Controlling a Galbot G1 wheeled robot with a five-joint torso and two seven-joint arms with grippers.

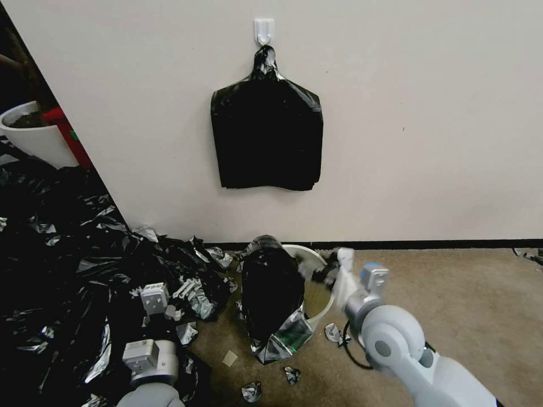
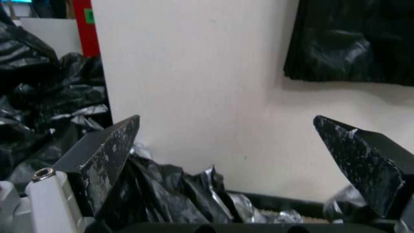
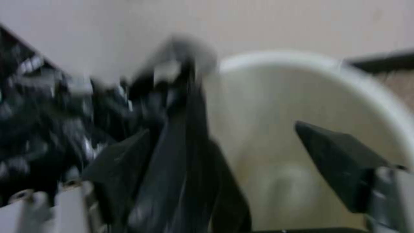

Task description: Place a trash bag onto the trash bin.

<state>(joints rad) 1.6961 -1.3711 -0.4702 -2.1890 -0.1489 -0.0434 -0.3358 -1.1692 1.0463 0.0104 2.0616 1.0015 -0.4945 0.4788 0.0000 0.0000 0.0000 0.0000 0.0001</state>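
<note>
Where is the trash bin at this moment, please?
In the head view, the trash bin stands on the floor by the wall, below the hanging black bundle. The trash bag drapes over its left side; the right gripper is at its rim.

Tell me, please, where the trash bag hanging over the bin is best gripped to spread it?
Probably the loose upper edge of the trash bag, taken from above the trash bin: it drapes over the bin's left rim, leaving the mouth open beside the right gripper.
</note>
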